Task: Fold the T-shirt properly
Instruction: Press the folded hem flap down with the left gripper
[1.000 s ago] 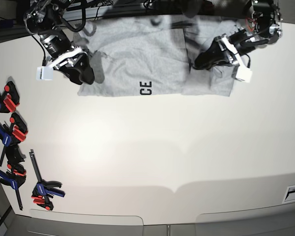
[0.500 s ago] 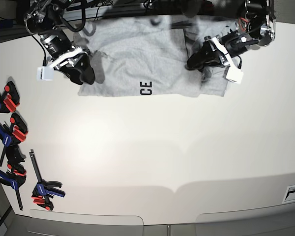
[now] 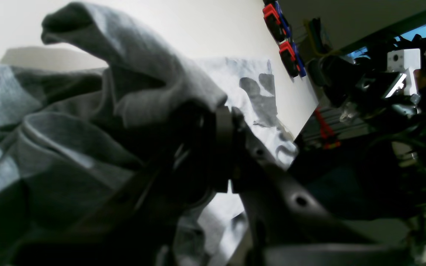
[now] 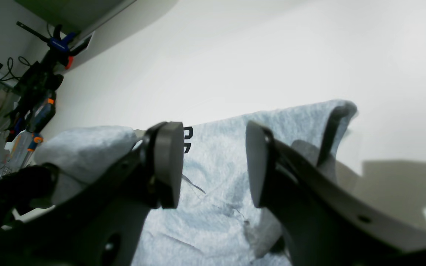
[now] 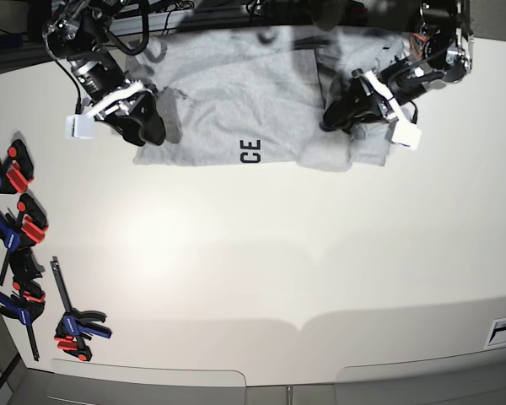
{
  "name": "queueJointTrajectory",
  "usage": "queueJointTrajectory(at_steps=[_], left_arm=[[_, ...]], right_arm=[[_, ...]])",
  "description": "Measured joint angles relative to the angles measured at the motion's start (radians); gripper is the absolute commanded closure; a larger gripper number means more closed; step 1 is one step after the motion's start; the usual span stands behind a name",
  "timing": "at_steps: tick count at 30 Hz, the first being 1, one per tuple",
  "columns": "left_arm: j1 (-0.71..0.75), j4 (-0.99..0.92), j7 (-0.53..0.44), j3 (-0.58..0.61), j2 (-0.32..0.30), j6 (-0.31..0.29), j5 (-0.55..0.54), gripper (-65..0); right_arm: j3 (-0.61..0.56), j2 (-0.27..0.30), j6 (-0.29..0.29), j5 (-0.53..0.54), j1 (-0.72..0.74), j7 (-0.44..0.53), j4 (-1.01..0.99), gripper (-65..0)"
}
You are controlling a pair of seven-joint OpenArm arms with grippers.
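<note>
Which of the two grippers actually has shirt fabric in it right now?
The left gripper: its jaws are shut on a bunched fold of the T-shirt. The right gripper stands open above the cloth, gripping nothing.

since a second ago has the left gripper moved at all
Yes. In the base view the left gripper, shut on the T-shirt, has pulled that side's edge toward the black lettering, bunching the cloth.

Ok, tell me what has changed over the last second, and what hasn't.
The left gripper, shut on the T-shirt, has dragged that side edge inward toward the shirt's middle, so the cloth there now lies narrower and bunched. The right gripper stays open over the opposite edge, holding nothing. The clamps along the table edge have not moved.
</note>
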Motion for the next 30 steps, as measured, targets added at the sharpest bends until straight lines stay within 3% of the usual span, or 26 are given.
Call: queueJointTrajectory(at_steps=[2, 3, 5, 7, 19, 24, 30], left_arm=[[0.001, 0.0, 0.002, 0.003, 0.0, 0.0, 0.037, 0.0], [0.0, 0.0, 0.003, 0.005, 0.0, 0.0, 0.046, -3.3], [0.0, 0.0, 0.0, 0.02, 0.0, 0.002, 0.05, -19.1], [0.0, 0.0, -0.005, 0.05, 0.0, 0.001, 0.05, -26.6], [-0.073, 0.0, -0.034, 0.312, 0.041, 0.001, 0.176, -26.9], [-0.094, 0.026, 0.011, 0.317, 0.032, 0.002, 0.108, -26.9], [-0.092, 0.263, 0.094, 0.245, 0.008, -0.006, 0.148, -26.6]], right_arm=[[0.0, 0.0, 0.0, 0.0, 0.0, 0.0, 0.0, -25.8], [0.0, 0.0, 0.0, 0.0, 0.0, 0.0, 0.0, -25.8], [0.0, 0.0, 0.0, 0.0, 0.0, 0.0, 0.0, -25.8], [0.0, 0.0, 0.0, 0.0, 0.0, 0.0, 0.0, -25.8], [0.0, 0.0, 0.0, 0.0, 0.0, 0.0, 0.0, -25.8], [0.0, 0.0, 0.0, 0.0, 0.0, 0.0, 0.0, -25.8], [0.0, 0.0, 0.0, -0.001, 0.0, -0.001, 0.0, -25.8]])
